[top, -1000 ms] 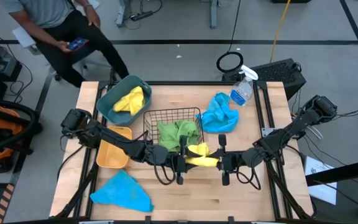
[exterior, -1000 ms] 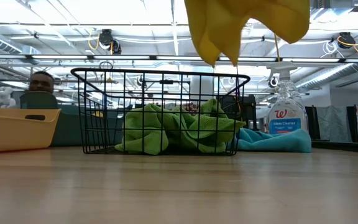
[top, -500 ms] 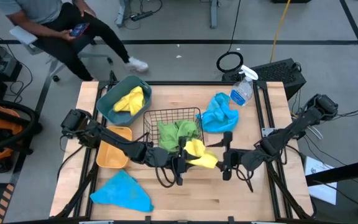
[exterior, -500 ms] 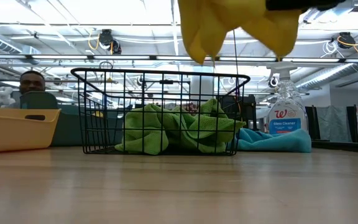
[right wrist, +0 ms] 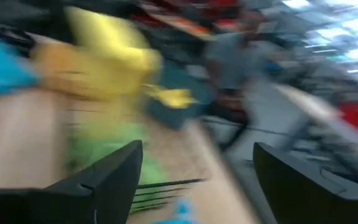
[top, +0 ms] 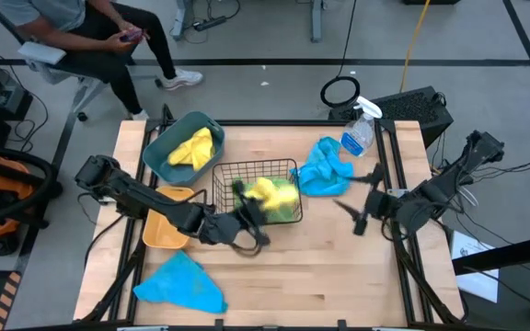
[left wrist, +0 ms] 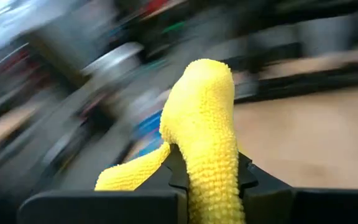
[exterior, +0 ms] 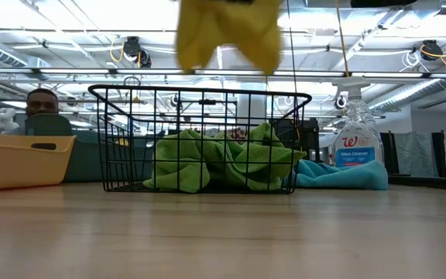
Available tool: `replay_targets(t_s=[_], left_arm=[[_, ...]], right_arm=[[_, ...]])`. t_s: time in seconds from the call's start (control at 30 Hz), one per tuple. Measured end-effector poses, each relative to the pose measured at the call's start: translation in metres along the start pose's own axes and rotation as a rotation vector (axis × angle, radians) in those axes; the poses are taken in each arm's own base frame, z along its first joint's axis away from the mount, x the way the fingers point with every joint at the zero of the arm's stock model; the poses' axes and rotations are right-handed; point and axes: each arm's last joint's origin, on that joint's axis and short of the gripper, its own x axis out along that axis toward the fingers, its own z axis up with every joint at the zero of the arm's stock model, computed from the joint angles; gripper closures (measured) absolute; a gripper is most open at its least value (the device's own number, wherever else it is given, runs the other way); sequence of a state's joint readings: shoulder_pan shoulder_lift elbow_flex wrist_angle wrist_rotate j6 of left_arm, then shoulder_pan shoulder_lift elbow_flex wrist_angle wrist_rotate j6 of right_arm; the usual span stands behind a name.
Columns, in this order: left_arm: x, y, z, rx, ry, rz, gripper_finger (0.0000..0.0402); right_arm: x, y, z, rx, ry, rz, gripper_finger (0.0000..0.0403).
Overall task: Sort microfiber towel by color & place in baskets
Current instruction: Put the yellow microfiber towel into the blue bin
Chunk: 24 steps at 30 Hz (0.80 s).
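- Left wrist view shows the left gripper (left wrist: 207, 180) clenched on a yellow towel (left wrist: 207, 124) — the nubbly cloth rises between the two dark fingers in a thick fold, with a second flap trailing off to one side.
- From above, the left gripper (top: 247, 216) hangs over the black wire basket (top: 224, 175), and the yellow towel (top: 270, 191) sits above the green towels (top: 288, 210) inside that basket.
- At table height, the yellow towel (exterior: 227, 31) dangles clear above the wire basket (exterior: 200, 139), apart from the crumpled green towels (exterior: 223, 163) filling its floor.
- The right gripper (top: 362, 198) is spread wide with nothing in it — it hangs near the table's right side, beside a blue towel (top: 325, 165) heaped on the wood.
- Its own fingers (right wrist: 104, 180) stand far apart in the right wrist view.
- A teal tub (top: 159, 152) at the far left corner holds another yellow towel (top: 194, 147).
- The yellow-orange bin (top: 164, 234) lies left of the wire basket, partly under the left arm.
- A second blue towel (top: 182, 283) lies flat near the table's front left edge.
- A clear spray bottle (top: 359, 133) stands behind the heaped blue towel.
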<state>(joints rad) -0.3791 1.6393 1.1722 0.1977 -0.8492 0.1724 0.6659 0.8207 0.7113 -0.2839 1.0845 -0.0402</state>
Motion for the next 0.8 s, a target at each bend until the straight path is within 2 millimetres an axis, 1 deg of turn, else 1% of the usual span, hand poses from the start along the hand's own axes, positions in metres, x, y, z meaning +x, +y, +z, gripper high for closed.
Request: replay_targets(t_s=[0.03,0.07,0.13,0.17,0.27,0.4,0.57,0.7,0.8], left_arm=[[-0.001,0.004,-0.003,-0.037,0.035,0.09,0.0365],[-0.002,0.007,-0.005,-0.05,0.06,0.142,0.0365],[-0.004,0.011,-0.009,-0.042,0.1,0.156,0.0365],[-0.005,0.012,-0.011,-0.041,0.12,0.155,0.0365],[-0.011,0.02,-0.017,-0.04,0.185,0.177,0.0365],[-0.025,0.042,-0.021,-0.042,0.256,0.273,0.0365],[-0.048,0.083,-0.032,-0.087,0.389,0.364,0.0365],[-0.065,0.113,-0.048,-0.135,0.511,0.502,0.0365],[-0.074,0.13,-0.06,-0.13,0.596,0.614,0.0365]], right_arm=[[-0.002,-0.002,-0.001,0.021,-0.002,0.076,0.0106],[-0.004,-0.003,-0.001,0.038,-0.001,0.161,0.0106],[-0.007,-0.002,-0.003,0.052,0.009,0.285,0.0106],[-0.007,-0.001,-0.004,0.057,0.017,0.305,0.0106],[-0.007,0.0,-0.007,0.061,0.04,0.298,0.0106],[-0.005,0.003,-0.008,0.042,0.056,0.297,0.0106],[-0.003,0.006,-0.009,0.03,0.061,0.298,0.0106],[-0.003,0.008,-0.009,0.028,0.062,0.297,0.0106],[-0.002,0.009,-0.008,0.028,0.061,0.298,0.0106]])
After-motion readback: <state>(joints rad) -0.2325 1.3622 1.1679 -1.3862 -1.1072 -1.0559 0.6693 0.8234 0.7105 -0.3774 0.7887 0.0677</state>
